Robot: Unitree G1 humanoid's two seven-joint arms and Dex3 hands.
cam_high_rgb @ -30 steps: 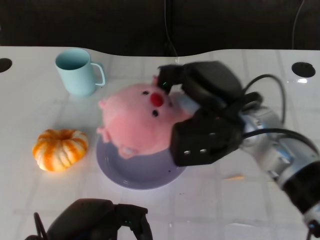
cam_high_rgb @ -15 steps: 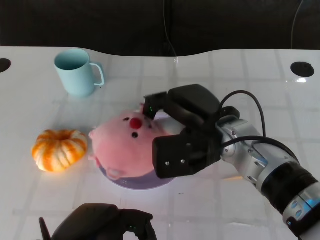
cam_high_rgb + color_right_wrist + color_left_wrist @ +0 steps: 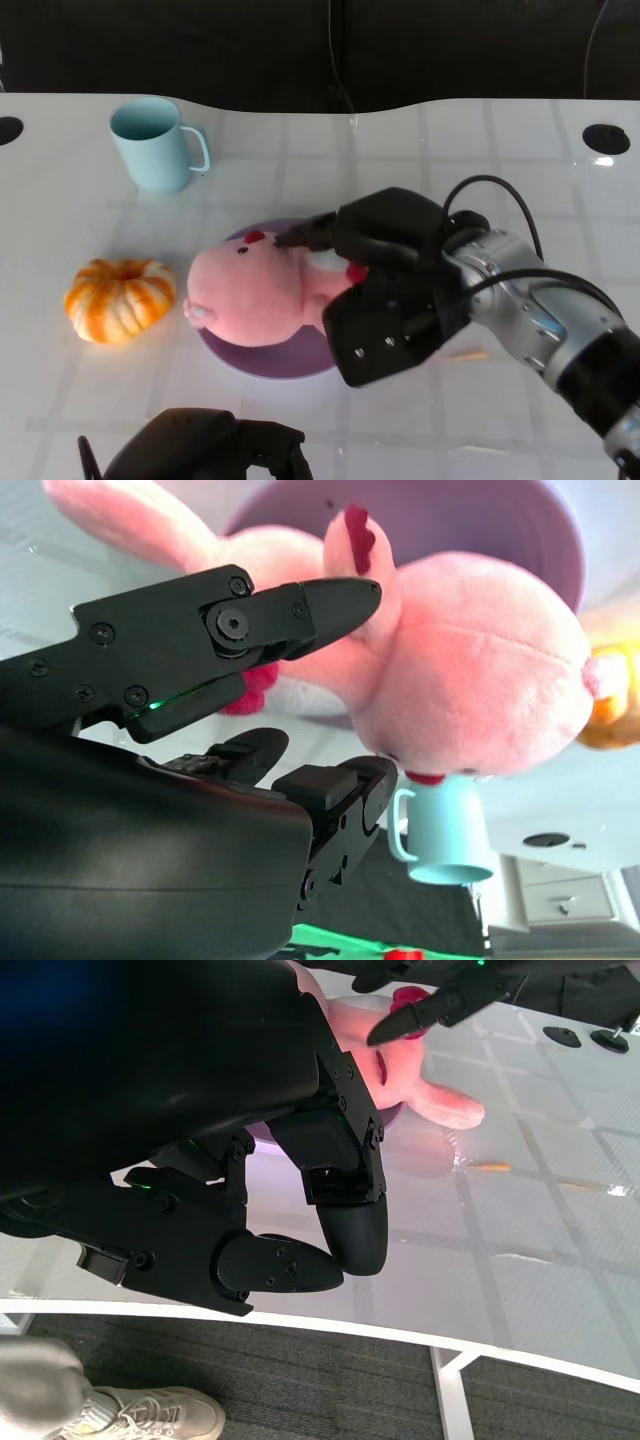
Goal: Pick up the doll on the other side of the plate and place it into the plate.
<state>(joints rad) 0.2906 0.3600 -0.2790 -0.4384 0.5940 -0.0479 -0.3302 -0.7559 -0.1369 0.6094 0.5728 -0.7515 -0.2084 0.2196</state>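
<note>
From the head view, one soft, rounded pink plush doll (image 3: 258,295) lies in the single round lilac plate (image 3: 262,360), covering most of it, with dark eyes and a red spot on its face. The right hand (image 3: 375,285), hard black plastic on a silver forearm, sits against the doll's right side with one finger laid over its top; whether it grips I cannot tell. Left of the plate is one ribbed orange-and-white pumpkin (image 3: 120,298); beyond it, one smooth pale-blue mug (image 3: 153,143). All rest on a glossy white table (image 3: 480,160).

In the left wrist view, the left hand (image 3: 250,1230) has its fingers curled in, holding nothing.

The right wrist view shows the doll's fuzzy pile, a black fingertip (image 3: 335,598) touching it.
</note>
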